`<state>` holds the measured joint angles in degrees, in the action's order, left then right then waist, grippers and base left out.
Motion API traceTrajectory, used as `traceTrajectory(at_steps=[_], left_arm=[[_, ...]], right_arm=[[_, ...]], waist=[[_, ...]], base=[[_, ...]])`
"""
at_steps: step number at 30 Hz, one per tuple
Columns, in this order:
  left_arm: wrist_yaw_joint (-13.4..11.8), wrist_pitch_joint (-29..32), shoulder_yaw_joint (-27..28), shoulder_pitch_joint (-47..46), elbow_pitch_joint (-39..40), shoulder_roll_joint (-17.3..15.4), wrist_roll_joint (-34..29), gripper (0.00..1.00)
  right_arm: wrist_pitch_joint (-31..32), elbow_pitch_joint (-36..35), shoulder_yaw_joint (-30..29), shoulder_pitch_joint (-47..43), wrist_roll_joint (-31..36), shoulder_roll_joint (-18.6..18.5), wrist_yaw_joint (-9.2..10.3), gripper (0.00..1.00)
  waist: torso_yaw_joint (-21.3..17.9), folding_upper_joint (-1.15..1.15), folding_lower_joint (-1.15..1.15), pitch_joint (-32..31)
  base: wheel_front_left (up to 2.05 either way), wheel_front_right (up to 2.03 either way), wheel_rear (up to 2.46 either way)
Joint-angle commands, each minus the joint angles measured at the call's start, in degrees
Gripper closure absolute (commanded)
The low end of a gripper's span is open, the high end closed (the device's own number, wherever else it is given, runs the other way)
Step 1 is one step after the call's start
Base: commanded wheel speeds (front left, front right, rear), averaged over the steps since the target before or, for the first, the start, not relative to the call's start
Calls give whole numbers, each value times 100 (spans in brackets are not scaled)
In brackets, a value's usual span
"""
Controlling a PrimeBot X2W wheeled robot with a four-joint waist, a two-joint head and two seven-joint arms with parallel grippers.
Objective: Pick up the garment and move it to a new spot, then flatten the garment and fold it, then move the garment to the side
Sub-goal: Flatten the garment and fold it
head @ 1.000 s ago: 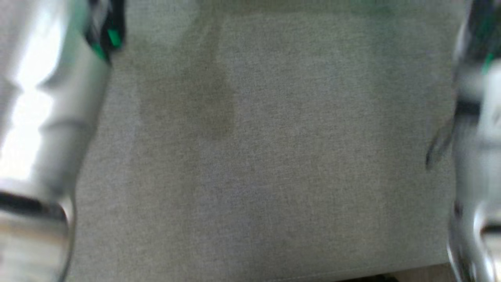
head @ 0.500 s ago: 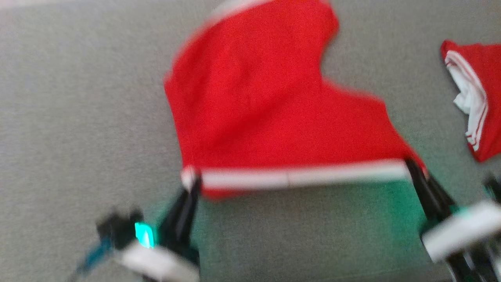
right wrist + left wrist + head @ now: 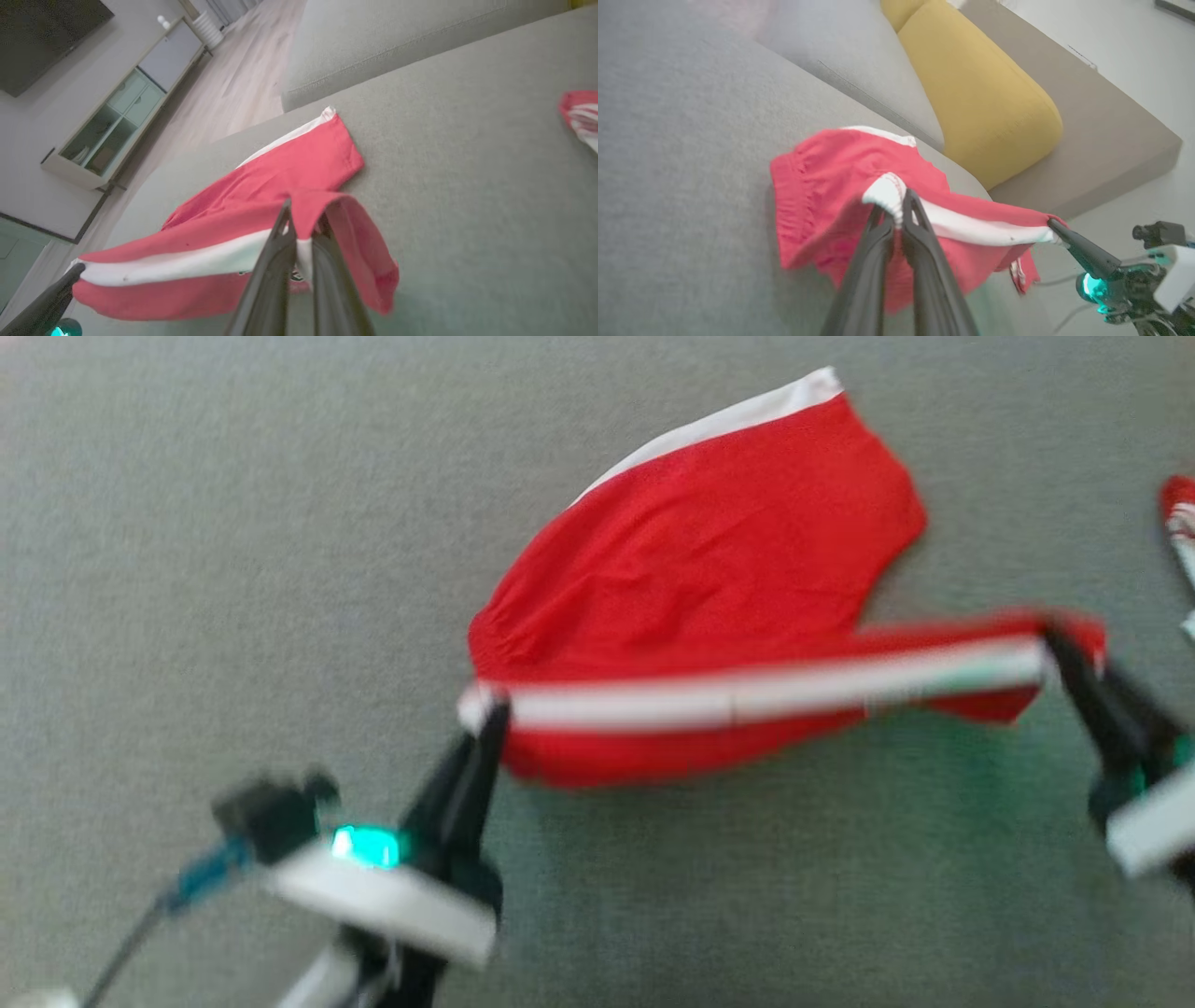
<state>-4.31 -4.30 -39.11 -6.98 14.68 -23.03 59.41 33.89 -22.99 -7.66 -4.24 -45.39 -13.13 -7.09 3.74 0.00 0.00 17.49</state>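
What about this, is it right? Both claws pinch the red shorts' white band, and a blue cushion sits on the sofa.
Not quite. The cushion on the sofa is yellow, not blue, as the left wrist view shows. The left claw and right claw do pinch the white band of the red shorts.

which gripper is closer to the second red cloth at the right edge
Right. The right gripper grips the garment at the end near that cloth; the left gripper grips its far end.
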Motion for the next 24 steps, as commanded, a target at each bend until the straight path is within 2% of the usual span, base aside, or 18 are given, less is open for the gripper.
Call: traceTrajectory(at_steps=[1,5,11,17,21,24], left_arm=[[-66,81,342,-455,60,95,204,100],[-235,401,504,-1309,-445,401,367,100],[-392,430,575,-2357,-1669,1013,336,100],[-120,172,592,-3045,-2744,1598,376,100],[6,25,577,-3366,-3283,1755,348,100],[2,-2,472,-3527,-3581,1810,250,100]], right_arm=[[278,-7,82,589,13,-106,-40,100],[871,731,115,2041,155,10,-40,100],[1178,2033,145,3590,651,125,-40,100],[943,3004,268,4434,1058,47,-40,100],[697,3426,477,4793,1105,25,-40,100],[348,3667,662,4997,1240,-78,-40,100]], waist=[[167,0,0,202],[366,0,0,518],[633,0,0,845],[795,0,0,1060],[784,0,0,1211],[784,0,0,1299]], base=[[0,0,0],[0,0,0],[0,0,0],[0,0,0],[0,0,0],[0,0,0]])
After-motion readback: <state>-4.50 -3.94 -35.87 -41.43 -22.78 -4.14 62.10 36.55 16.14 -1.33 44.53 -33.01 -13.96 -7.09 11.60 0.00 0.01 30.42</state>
